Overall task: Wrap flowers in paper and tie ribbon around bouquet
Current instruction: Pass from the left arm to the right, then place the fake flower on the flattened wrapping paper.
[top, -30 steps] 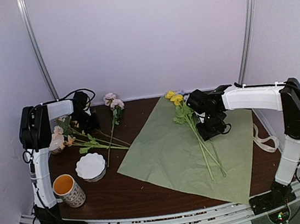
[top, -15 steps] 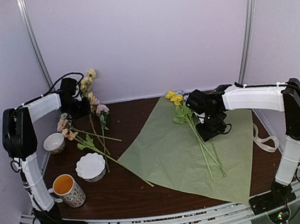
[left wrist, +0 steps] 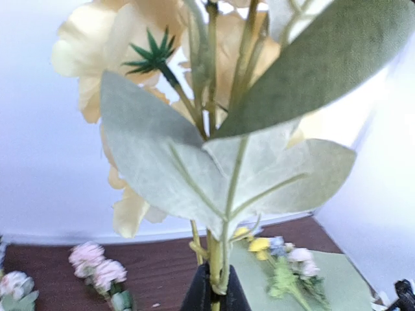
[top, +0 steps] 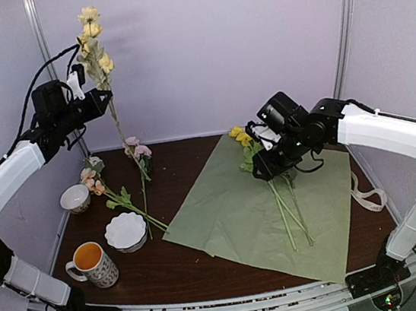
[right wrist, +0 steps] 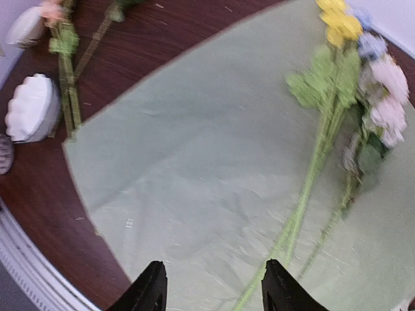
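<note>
— Flowers point(top: 278, 192): where do they lie?
— Several rest on the green paper point(top: 224, 222), others on the brown table point(top: 192, 154) near a white bowl point(top: 126, 231). The left gripper point(top: 100, 102), clamped on one yellow flower point(top: 104, 62), holds it high; the right gripper point(right wrist: 217, 291) hovers, fingers apart, above the paper.

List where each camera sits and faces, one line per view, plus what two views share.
Top external: above and behind the bases, looking down on the table; both arms show, left gripper raised, right gripper over the paper.
Left wrist: on the left arm, facing the back wall; left gripper shows, shut on a yellow flower.
Right wrist: on the right arm, looking down at the paper; open right gripper shows.
Shared: both wrist views see the flowers on the paper.
</note>
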`<state>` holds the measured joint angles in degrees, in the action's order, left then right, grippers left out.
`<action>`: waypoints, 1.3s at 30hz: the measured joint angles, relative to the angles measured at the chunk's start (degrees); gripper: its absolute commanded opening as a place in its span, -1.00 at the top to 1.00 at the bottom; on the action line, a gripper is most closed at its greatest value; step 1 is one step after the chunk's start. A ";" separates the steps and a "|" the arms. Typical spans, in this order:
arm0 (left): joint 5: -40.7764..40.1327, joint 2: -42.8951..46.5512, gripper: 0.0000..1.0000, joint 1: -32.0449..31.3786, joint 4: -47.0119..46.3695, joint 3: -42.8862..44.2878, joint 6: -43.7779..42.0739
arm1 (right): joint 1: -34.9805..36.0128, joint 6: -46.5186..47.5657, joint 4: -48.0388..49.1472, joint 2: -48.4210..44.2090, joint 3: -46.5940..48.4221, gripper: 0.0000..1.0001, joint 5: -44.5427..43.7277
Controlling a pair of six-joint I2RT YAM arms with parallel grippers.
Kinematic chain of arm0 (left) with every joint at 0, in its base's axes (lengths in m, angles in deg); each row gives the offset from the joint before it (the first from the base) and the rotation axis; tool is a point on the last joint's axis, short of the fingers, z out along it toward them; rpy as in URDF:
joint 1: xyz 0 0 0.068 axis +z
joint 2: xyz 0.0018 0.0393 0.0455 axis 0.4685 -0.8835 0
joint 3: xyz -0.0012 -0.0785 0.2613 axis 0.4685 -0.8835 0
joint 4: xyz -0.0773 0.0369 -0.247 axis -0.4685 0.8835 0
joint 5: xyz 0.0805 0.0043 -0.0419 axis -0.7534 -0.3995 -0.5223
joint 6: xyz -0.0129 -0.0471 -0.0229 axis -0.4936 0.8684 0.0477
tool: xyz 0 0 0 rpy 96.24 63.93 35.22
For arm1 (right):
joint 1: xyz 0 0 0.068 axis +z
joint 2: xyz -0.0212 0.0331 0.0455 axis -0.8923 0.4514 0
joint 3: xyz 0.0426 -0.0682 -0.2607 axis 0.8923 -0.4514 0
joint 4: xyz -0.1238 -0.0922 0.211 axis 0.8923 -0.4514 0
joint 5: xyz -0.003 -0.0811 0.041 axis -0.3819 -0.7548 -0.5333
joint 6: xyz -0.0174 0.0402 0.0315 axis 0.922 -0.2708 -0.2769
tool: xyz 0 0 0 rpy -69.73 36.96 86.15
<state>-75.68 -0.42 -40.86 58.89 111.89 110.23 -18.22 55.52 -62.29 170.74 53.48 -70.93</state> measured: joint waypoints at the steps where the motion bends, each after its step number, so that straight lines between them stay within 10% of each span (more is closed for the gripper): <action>1: 1.73 1.36 1.00 -2.08 -1.51 -0.09 -0.35 | 1.40 0.72 2.43 -1.40 0.04 -0.07 1.99; 14: 16.87 5.79 1.00 -31.01 -13.16 3.19 -1.51 | 8.81 -2.84 42.12 -10.08 1.01 -0.45 24.37; 17: 17.00 3.37 1.00 -33.64 -12.52 6.05 -1.90 | 9.79 -3.13 45.81 -10.05 1.03 -0.19 25.59; 21: 16.81 0.09 1.00 -36.59 -11.78 9.11 -2.38 | 10.40 -2.82 47.74 -10.05 1.05 0.96 25.75; 28: 16.11 -0.59 1.00 -37.66 -10.21 9.35 -2.64 | 10.34 -3.45 47.17 -11.37 -0.42 1.00 21.03; 29: 15.89 -0.70 0.82 -37.86 -10.05 9.35 -2.62 | 10.25 -3.67 46.99 -11.87 -0.96 1.00 20.72; 32: 15.61 -1.46 -0.85 -37.97 -8.52 9.55 -3.02 | 9.46 -4.35 45.16 -13.14 -2.27 1.00 19.96; 39: 8.17 -4.11 -0.96 -35.32 8.85 16.87 -4.68 | -4.24 -7.63 25.64 -11.65 -0.26 1.00 11.50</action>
<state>-67.50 -4.53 -76.18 67.75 128.76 105.55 -22.46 47.89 -36.66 159.09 53.22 -59.43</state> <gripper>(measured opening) 0.972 0.037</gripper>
